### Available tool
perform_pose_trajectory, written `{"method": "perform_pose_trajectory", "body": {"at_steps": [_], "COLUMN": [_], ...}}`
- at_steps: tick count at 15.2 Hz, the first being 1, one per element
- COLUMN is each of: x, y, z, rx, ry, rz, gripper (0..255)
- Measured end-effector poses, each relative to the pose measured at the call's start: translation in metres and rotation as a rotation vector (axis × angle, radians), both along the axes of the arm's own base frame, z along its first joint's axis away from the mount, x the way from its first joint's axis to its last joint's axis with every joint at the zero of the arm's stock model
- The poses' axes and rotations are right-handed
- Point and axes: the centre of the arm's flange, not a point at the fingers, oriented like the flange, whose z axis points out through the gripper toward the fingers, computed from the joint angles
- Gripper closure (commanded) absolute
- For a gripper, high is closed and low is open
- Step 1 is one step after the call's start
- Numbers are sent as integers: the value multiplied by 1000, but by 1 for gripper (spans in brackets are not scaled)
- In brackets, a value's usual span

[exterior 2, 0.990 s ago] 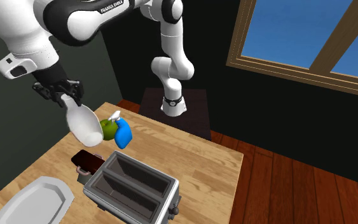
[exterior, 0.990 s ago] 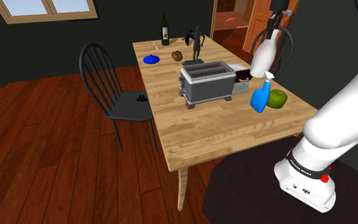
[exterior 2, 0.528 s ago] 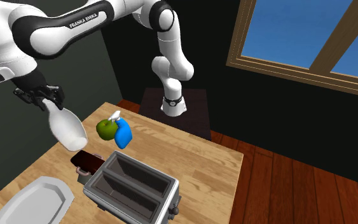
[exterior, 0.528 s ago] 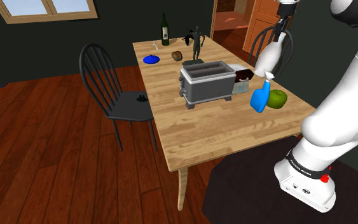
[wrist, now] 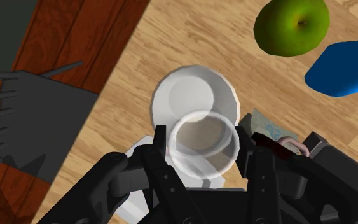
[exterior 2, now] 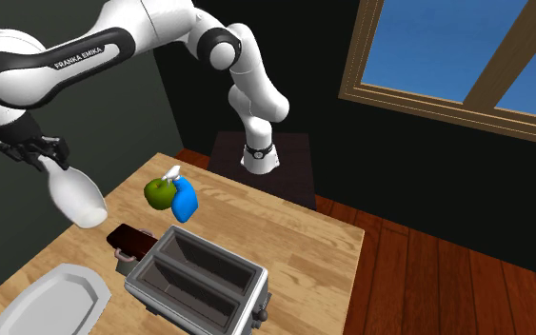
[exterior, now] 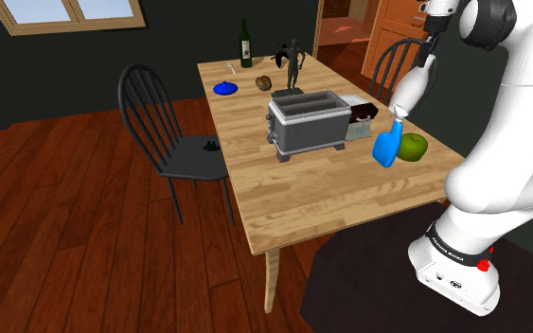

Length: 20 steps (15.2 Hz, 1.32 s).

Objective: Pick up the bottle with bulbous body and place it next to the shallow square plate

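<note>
Room: dark walls, red-brown plank floor point(exterior: 65, 218), wood-framed window point(exterior 2: 446, 48) with blue sky behind it, orange door point(exterior: 392, 24) at the shoulder view's top right.

Bench point(exterior: 330, 189): light wood planks, pale legs, stands on that floor. The dark stand point(exterior: 368, 274) sits at one short end, and the white arm point(exterior: 520, 132) goes up from it and over the bench's long edge.

Chairs: a black spindle-back chair point(exterior: 165, 123) at the shoulder view's left side of the bench, and a second chair point(wrist: 44, 121) at the opposite side, under the claw's area.

On the bench:
- The silver two-slot toaster point(exterior: 307, 123) is mid-bench.
- The pale square plate point(exterior 2: 47, 300) lies flat at the second exterior view's lower left, beside the toaster.
- A dark box point(exterior 2: 130, 241) sits between the plate and the toaster's end.

The claw point(exterior 2: 45, 160) is pinching the neck of the white bulbous bottle point(exterior 2: 77, 197), with one black finger on each side in the wrist view. The bottle is in the air, body down and tilted. It hangs over the bench edge on the second chair's side, above and apart from the plate.

A blue spray bottle point(exterior: 386, 148) and a green apple point(exterior: 413, 146) are touching or nearly so, close to the stand end.

The far end has a dark wine bottle point(exterior: 246, 44), a dark figurine point(exterior: 294, 64), a blue dish point(exterior: 224, 88) and a brown lump point(exterior: 264, 82).
</note>
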Motion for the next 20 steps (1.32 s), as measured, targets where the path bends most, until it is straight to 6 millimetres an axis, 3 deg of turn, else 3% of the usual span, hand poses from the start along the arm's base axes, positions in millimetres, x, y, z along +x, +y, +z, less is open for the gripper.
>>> {"method": "perform_pose_trajectory", "body": {"at_steps": [5,15,20], "x": [-2,-3,-2], "y": [-12,-11,-12], "z": [-24,-79,-86], "rx": [0,0,0], "ry": [0,0,-1], "rz": [1,1,1], "gripper": [255,255,255]}}
